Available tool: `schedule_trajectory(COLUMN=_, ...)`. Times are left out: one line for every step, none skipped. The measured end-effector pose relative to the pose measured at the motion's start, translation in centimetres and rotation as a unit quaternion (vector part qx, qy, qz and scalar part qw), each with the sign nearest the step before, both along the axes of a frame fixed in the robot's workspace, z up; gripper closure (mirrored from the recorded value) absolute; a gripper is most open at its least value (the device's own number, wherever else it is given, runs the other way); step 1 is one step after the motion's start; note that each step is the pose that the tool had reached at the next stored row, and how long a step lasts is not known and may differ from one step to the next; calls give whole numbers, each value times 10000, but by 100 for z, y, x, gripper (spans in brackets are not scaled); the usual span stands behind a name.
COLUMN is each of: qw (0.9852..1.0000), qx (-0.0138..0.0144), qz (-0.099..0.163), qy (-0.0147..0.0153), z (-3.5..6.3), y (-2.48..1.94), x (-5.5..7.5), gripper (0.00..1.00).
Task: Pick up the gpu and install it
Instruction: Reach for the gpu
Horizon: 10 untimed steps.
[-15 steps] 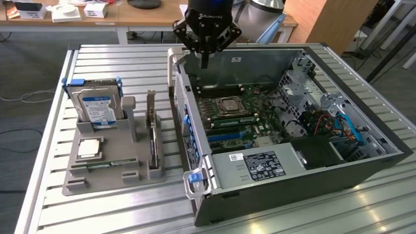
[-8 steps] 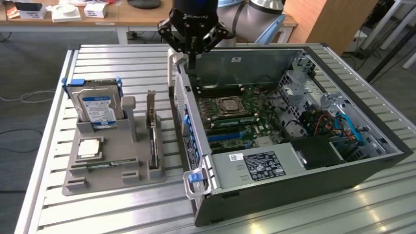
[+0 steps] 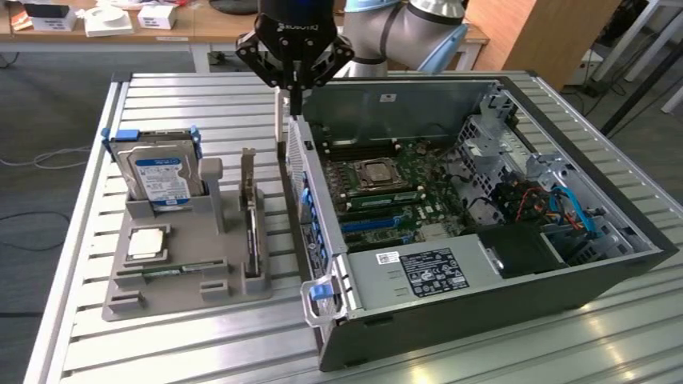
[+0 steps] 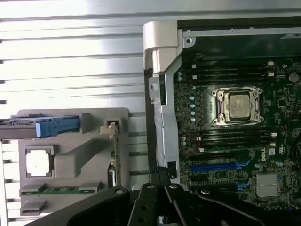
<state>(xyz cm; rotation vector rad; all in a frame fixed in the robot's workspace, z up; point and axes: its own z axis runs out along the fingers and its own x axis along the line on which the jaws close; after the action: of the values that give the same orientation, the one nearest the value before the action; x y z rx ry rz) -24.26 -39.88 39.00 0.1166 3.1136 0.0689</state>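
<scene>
The gpu is a thin dark card standing on its edge in the right slot of the grey holder; in the wrist view its slim edge runs along the holder's side. My gripper hangs above the left wall of the open computer case, beyond the gpu and well above it. Its fingers come together with nothing between them, and in the wrist view the gripper sits over the case wall. The motherboard lies open, with a blue slot.
A silver hard drive with a blue-white label stands at the holder's back. A processor chip and a green memory stick lie at the holder's front. The slatted metal table carries everything. Benches with boxes stand behind.
</scene>
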Motion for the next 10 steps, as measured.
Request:
schedule_trajectory(qw=10000, qx=0, qz=0, qy=0, z=-1, y=0, x=-27, gripper=89)
schedule_trajectory(qw=10000, qx=0, qz=0, qy=0, z=-2, y=0, x=-55, gripper=89)
schedule_trajectory(qw=10000, qx=0, qz=0, qy=0, z=-3, y=0, x=-84, gripper=89)
schedule_trajectory(qw=10000, qx=0, qz=0, qy=0, z=-4, y=0, x=-113, gripper=89)
schedule_trajectory(qw=10000, qx=0, qz=-1, qy=0, z=-5, y=0, x=-145, gripper=89)
schedule_trajectory(qw=10000, qx=0, qz=-1, qy=0, z=-6, y=0, x=-174, gripper=89)
schedule_trajectory(qw=10000, qx=0, qz=0, qy=0, z=-7, y=0, x=-202, gripper=89)
schedule_trajectory(qw=10000, qx=0, qz=0, qy=0, z=-8, y=0, x=-230, gripper=89)
schedule_trajectory(qw=10000, qx=0, qz=0, qy=0, z=-9, y=0, x=-256, gripper=89)
schedule_trajectory(qw=10000, qx=0, qz=0, qy=0, z=-10, y=0, x=-282, gripper=89)
